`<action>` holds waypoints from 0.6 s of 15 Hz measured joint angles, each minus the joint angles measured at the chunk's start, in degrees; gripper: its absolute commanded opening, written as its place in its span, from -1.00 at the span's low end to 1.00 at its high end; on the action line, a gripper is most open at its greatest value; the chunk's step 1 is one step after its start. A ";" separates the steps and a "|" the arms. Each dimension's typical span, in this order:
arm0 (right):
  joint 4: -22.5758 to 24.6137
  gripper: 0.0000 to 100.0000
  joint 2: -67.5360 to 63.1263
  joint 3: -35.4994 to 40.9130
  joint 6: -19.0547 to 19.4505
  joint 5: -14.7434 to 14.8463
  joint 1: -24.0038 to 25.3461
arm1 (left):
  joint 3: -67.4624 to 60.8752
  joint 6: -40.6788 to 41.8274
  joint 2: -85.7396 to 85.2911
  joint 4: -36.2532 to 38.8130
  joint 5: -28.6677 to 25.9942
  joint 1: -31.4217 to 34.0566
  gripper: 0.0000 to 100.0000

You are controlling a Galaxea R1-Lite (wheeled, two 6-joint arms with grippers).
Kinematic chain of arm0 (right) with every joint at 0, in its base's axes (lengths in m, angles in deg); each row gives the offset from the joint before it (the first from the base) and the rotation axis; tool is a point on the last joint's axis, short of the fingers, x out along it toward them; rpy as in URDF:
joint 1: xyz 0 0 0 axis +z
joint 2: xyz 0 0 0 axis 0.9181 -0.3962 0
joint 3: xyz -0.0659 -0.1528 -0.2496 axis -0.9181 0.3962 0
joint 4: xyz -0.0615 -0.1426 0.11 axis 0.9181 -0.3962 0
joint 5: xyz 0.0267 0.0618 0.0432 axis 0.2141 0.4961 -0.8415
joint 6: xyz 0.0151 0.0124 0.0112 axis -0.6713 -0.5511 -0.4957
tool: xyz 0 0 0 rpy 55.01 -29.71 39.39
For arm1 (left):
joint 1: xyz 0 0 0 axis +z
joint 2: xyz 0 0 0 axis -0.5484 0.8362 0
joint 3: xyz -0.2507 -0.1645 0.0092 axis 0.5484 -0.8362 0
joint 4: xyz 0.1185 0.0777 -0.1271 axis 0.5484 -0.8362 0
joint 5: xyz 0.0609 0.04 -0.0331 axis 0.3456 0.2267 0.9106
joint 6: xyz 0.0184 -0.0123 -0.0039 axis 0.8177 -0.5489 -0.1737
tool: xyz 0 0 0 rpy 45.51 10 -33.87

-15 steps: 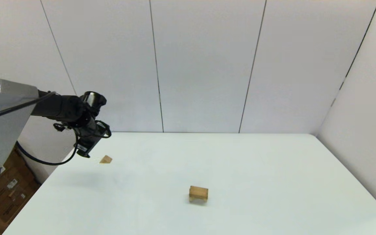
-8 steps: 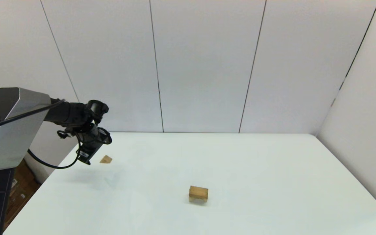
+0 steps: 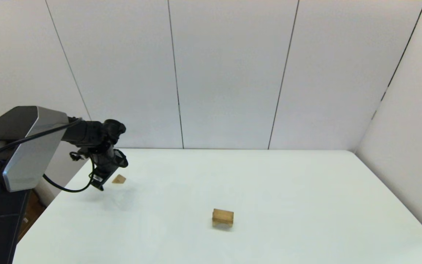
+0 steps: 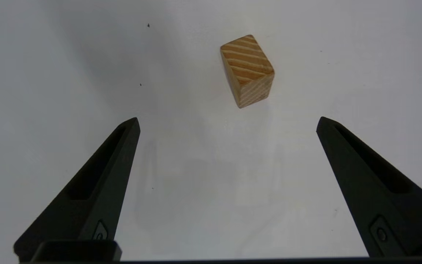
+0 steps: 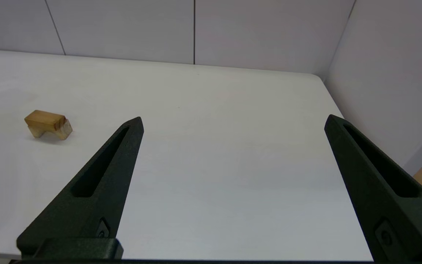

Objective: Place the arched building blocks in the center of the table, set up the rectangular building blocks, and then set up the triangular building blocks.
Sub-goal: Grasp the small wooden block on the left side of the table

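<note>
The small tan triangular block (image 3: pixel 118 179) lies near the table's far left edge. In the left wrist view this triangular block (image 4: pixel 247 69) sits just beyond my fingertips. My left gripper (image 3: pixel 99 184) hangs just above the white table (image 3: pixel 288 183), close to the wedge's left side; this left gripper (image 4: pixel 227 123) is open and holds nothing. The arched block (image 3: pixel 222 217) stands near the table's middle, and the right wrist view shows the arched block (image 5: pixel 48 124) with its hollow facing down. My right gripper (image 5: pixel 233 121) is open and empty, out of the head view. The rectangular block is out of view.
White wall panels (image 3: pixel 233 73) close off the back and right of the table. The table's left edge (image 3: pixel 60 190) runs right beside the left arm, with cardboard boxes on the floor below it.
The left arm has come down and slightly forward, bringing its gripper lower beside the triangular block. Both blocks have stayed in place.
</note>
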 measured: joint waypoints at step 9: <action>0.02 1.00 0.00 0.00 0.00 -0.01 0.02 | 8.44 0.27 5.32 -4.55 0.09 -0.05 1.00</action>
